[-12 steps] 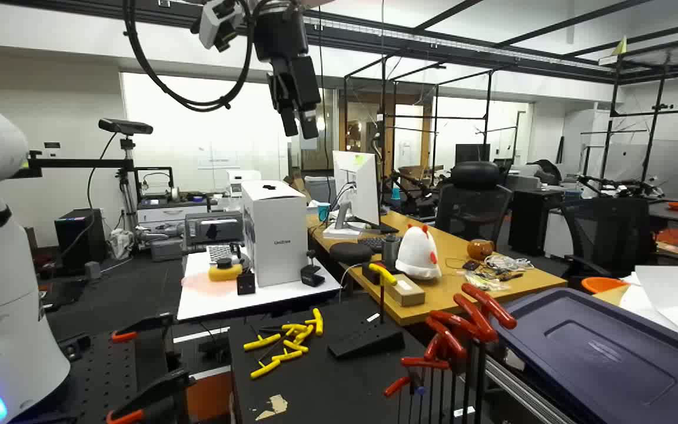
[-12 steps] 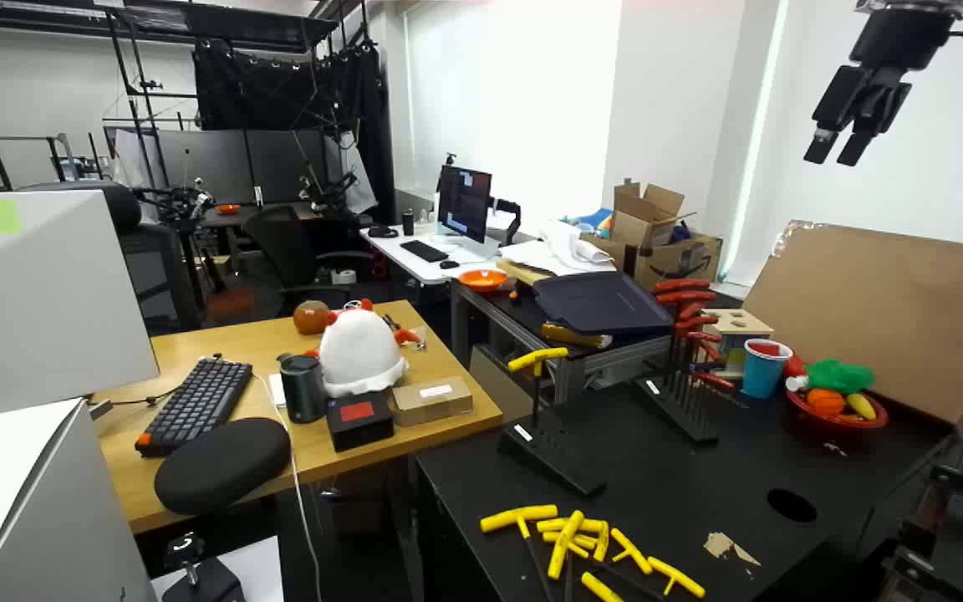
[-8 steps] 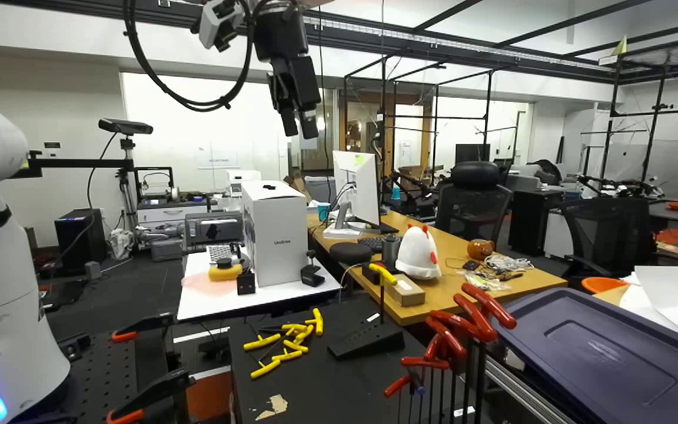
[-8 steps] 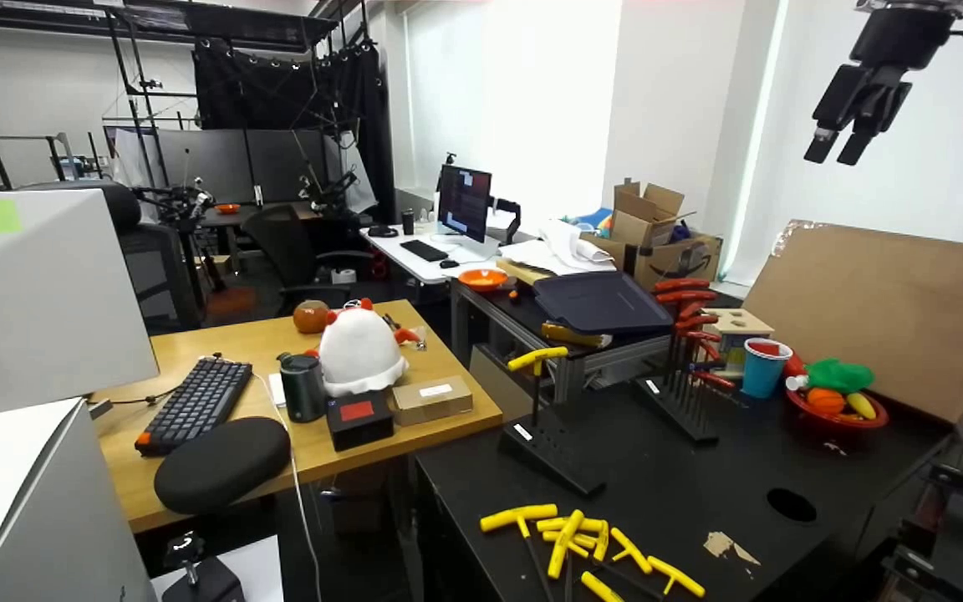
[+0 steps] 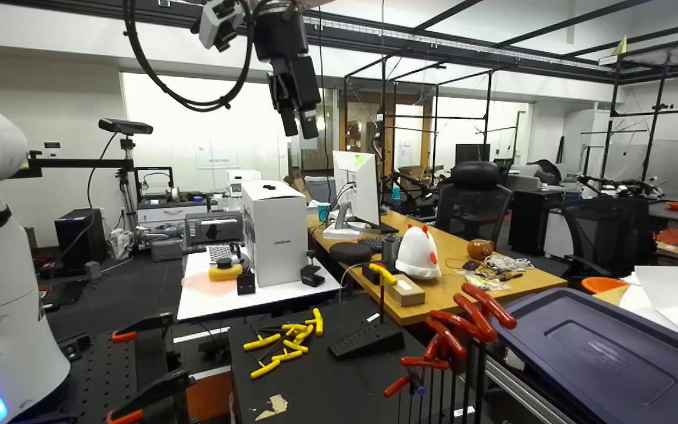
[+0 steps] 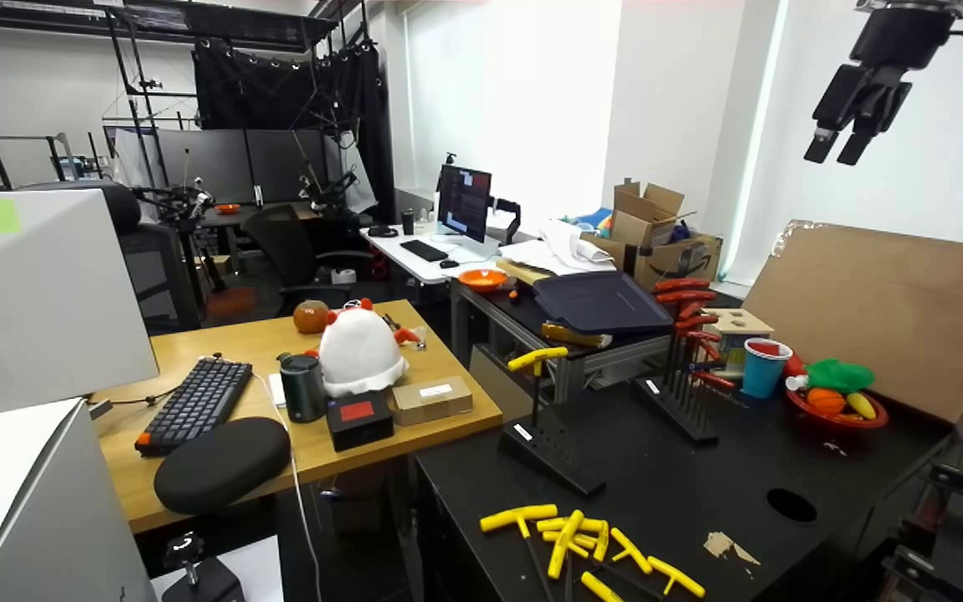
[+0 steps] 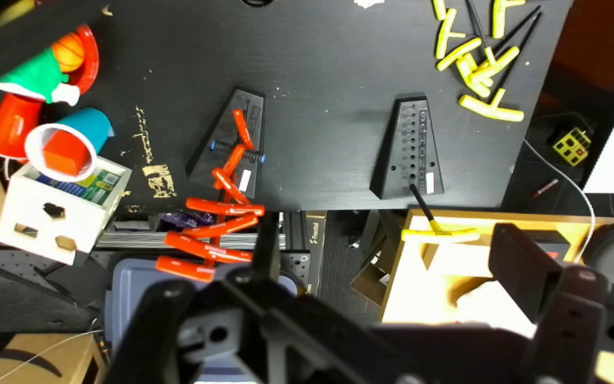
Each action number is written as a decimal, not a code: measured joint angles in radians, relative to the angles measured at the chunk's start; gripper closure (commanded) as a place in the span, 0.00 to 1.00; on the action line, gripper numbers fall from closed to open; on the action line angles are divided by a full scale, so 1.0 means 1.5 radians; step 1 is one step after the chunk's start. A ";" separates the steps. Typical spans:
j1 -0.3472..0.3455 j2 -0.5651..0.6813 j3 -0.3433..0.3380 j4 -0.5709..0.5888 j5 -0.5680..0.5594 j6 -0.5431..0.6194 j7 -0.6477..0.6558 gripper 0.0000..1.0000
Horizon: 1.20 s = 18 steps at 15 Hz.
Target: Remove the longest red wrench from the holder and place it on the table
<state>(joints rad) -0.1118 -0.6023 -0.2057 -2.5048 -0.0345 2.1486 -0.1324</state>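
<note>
Nothing visibly moved vs. prev. frames. Nearest in wrist view: tool (image 7: 387,234), released, jaws wide apart, up high. Next: longest red wrench (image 7: 184,268), still in holder (image 7: 257,133), end of row, handle up, shorter red wrenches (image 7: 224,207) alongside. Below: table (image 7: 328,106) w/ 2nd rack (image 7: 414,149), plus loose yellow wrenches (image 7: 491,109) nr. edge.

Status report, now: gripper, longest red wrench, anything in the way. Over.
Gripper open, nothing held. Longest red wrench not yet out, standing in holder. Shorter red ones crowd close; may hinder the grasp.
</note>
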 measured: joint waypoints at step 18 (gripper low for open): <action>0.029 0.113 0.037 0.107 0.071 0.007 0.043 0.00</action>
<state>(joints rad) -0.0680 -0.4334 -0.1507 -2.3440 0.0727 2.1588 -0.0673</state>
